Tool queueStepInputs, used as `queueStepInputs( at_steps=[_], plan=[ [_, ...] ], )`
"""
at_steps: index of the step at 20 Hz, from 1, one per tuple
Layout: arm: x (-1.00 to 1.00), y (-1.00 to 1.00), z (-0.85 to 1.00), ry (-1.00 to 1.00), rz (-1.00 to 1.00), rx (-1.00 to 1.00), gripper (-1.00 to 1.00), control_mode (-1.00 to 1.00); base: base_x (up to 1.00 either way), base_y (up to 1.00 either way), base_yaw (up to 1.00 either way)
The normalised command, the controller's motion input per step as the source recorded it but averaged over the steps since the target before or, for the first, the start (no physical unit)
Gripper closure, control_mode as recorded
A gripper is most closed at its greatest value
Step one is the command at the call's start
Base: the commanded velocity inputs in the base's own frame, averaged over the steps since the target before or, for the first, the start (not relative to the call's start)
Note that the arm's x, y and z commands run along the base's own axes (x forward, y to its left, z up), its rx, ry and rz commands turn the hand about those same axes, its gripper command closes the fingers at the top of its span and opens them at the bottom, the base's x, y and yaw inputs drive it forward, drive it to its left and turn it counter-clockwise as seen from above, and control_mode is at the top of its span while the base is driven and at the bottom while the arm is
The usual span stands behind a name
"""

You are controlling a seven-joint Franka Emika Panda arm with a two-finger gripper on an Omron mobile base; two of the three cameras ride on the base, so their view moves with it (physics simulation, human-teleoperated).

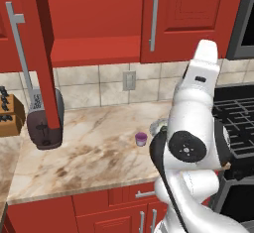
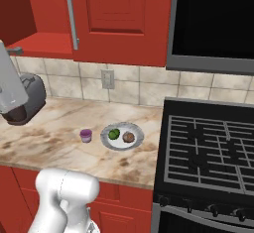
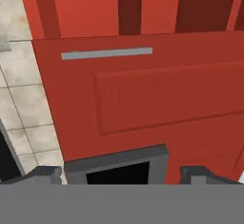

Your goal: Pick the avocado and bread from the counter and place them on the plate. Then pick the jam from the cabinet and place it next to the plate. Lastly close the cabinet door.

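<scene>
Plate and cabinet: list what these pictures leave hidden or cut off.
- Plate: in the left base view the white arm covers most of it and whatever lies on it.
- Cabinet: in the right base view the frame edge cuts off its open compartment at the left and top.
- Open cabinet door: in the left base view it hides part of the toaster.
- Fingers: in the hand view the grey band at the bottom hides their lower parts.

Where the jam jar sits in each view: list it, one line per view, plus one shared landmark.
Left base view: the jam stands on the counter, centre-right, just left of the arm.
Right base view: the jam is left of centre, beside and apart from the plate.
Hand view: not in it; that camera faces a red cabinet door.
Shared landmark: the wall outlet on the tiles behind the jar.
</scene>
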Motion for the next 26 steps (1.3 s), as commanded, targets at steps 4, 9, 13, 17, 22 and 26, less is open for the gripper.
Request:
queueStepInputs(
  at_steps=[4,9,13,17,22,26],
  plan=[
    [-0.59,0.63,0.00,-0.16,-0.37,-0.04,-1.00,-1.00,0.00,0.00,0.00],
    [-0.43,0.69,0.00,-0.16,-0.38,-0.04,-1.00,-1.00,0.00,0.00,0.00],
    [-0.49,0.66,0.00,-0.17,-0.38,-0.04,-1.00,-1.00,0.00,0.00,0.00],
    [-0.62,0.59,0.00,-0.16,-0.35,-0.03,-1.00,-1.00,0.00,0.00,0.00],
    [-0.90,0.58,-0.02,-0.11,-0.28,-0.01,-1.00,-1.00,0.00,0.00,0.00],
    [-0.65,0.86,-0.23,0.01,-0.20,-0.06,-1.00,-1.00,0.00,0.00,0.00]
  ],
)
